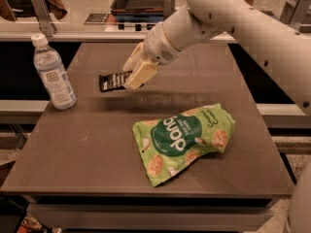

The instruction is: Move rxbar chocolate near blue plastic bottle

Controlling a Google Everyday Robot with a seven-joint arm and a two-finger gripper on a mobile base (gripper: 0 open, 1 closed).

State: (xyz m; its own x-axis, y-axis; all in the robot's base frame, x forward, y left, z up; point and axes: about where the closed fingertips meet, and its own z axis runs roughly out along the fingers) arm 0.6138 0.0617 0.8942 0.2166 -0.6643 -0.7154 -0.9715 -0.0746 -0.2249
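Gripper (131,78) holds rxbar chocolate (111,81) above table (82,149); green bag (184,139) perhaps reads "dang".

You're working over a smooth, matt dark-brown table (87,144) with a faint sheen toward its far edge. The gripper (132,79), hanging above the table's left-middle, has cream, matt, plastic-looking fingers (142,72) pinched on the bar (111,81), whose black wrapper looks like glossy film. The bottle (53,89) at the left edge is clear bluish plastic with a matt label (52,75) and a white plastic cap (40,40). The green bag (183,140) is crinkled, shiny film. The arm (233,18) wears a smooth off-white shell.
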